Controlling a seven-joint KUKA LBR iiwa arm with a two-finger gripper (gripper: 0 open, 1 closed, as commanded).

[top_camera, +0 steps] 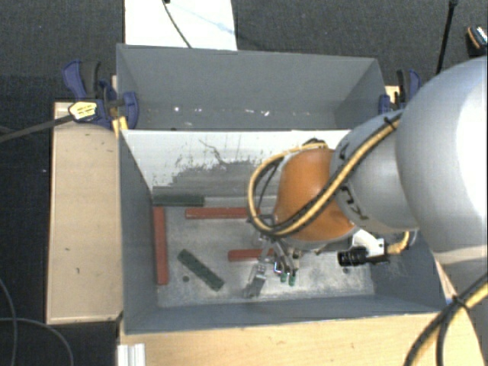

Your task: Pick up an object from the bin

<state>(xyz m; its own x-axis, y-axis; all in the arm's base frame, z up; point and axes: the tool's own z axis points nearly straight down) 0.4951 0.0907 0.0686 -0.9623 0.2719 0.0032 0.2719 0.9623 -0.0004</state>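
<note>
My gripper [273, 270] hangs low over the bin floor at the front middle, below the orange cover. A short red bar [244, 255] lies flat just to its left, with its right end hidden under the gripper. A dark green block [200, 270] lies at a slant further left on the floor, apart from the gripper. I see nothing held.
A long red bar [216, 213] and a dark green bar [178, 200] lie along the back of the floor. Another red bar [160, 246] lies along the left wall. The arm and its cables cover the bin's right half.
</note>
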